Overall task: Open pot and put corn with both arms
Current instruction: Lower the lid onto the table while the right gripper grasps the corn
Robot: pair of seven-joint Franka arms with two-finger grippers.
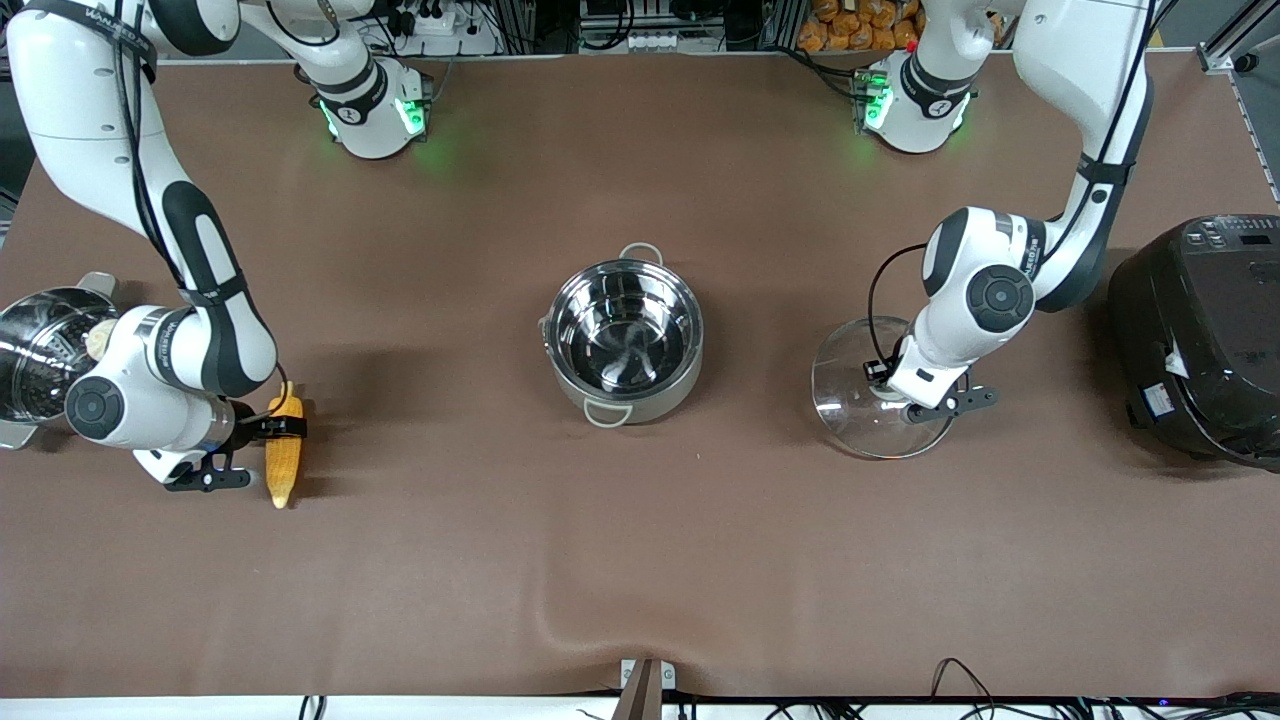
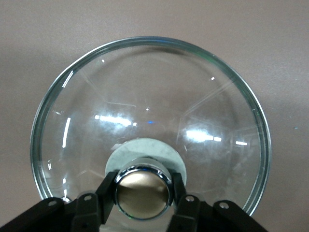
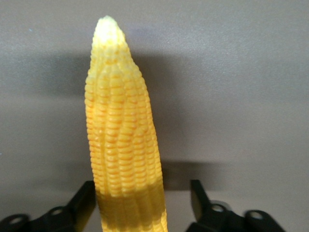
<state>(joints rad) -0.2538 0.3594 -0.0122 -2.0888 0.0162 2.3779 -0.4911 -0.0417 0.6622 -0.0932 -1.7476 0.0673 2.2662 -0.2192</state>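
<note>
The steel pot [image 1: 625, 340] stands open at the table's middle, with nothing in it. Its glass lid [image 1: 880, 400] is held a little above the table beside the pot, toward the left arm's end, knob up. My left gripper [image 1: 893, 385] is shut on the lid's brass knob [image 2: 143, 194], with a finger pressed to each side of it [image 2: 143, 193]. The corn [image 1: 284, 445] lies on the table toward the right arm's end. My right gripper [image 1: 285, 428] is open around its thick end [image 3: 142, 188]; one finger is beside the cob and a gap shows at the other. The cob [image 3: 120, 140] points away from the wrist.
A steel pot with a perforated insert [image 1: 45, 350] stands at the right arm's end of the table, close to the right arm. A large black rice cooker [image 1: 1200, 335] stands at the left arm's end. The brown cloth has a fold at its front edge [image 1: 600, 625].
</note>
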